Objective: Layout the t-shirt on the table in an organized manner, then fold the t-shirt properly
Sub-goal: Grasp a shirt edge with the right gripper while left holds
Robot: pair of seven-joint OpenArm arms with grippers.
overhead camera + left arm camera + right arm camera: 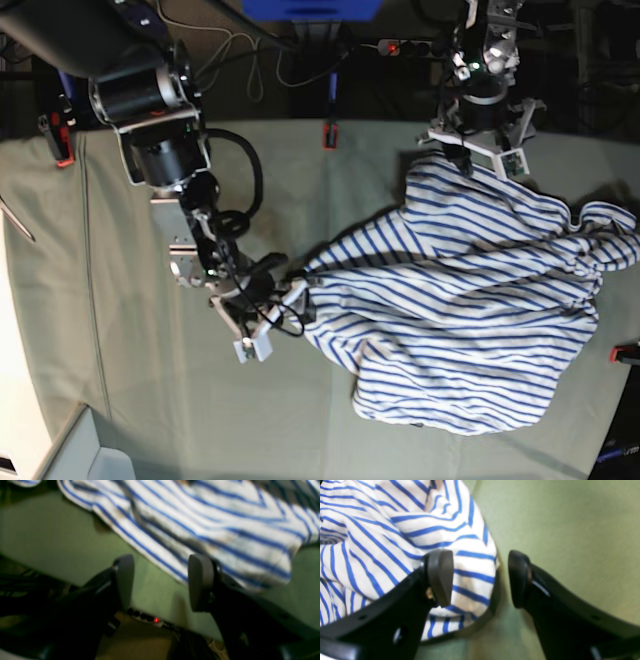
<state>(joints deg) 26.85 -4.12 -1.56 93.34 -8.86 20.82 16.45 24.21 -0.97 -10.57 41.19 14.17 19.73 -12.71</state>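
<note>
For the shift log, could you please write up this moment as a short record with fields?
garment: t-shirt, white with blue stripes, rumpled, not yet laid flat
surface: table, pale green cloth
left gripper: open, holding nothing, at the shirt's far edge
right gripper: open, holding nothing, straddling the shirt's bunched edge
fold progress: none visible
edge fittings: red clamp on the far edge

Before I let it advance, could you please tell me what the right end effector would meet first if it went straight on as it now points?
Probably the striped t-shirt: the open right end effector straddles its bunched edge, one finger over cloth, the other over bare table. Depth is unclear.
</note>
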